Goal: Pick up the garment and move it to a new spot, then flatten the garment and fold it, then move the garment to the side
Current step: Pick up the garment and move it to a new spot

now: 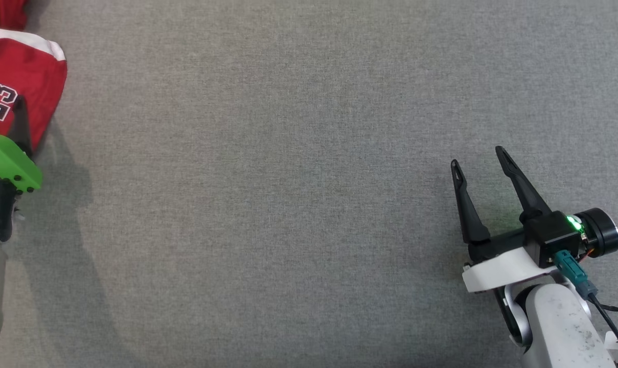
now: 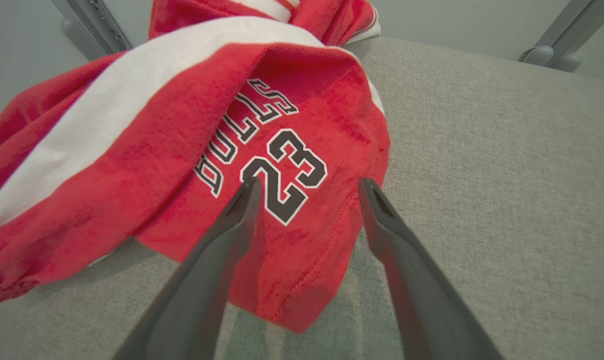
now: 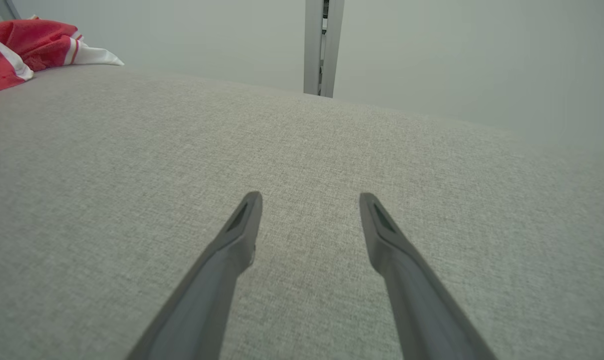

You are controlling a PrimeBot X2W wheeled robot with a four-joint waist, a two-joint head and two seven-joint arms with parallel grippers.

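Observation:
The garment (image 1: 25,76) is a crumpled red jersey with a white band and a black "23", lying at the table's far left edge. In the left wrist view the garment (image 2: 192,150) bulks up right ahead, and my left gripper (image 2: 309,185) stands open just above its near corner, fingers spread either side of the printed number. One dark left finger (image 1: 20,122) pokes over the cloth in the head view. My right gripper (image 1: 480,156) is open over bare table at the lower right, nothing between its fingers (image 3: 242,220). A bit of the garment (image 3: 27,45) lies far to its left.
The grey fabric table top (image 1: 288,179) spreads wide between the two arms. Beyond its far edge stand a grey metal post (image 3: 321,45) and frame legs (image 2: 551,45). A cable (image 1: 608,317) trails from my right wrist.

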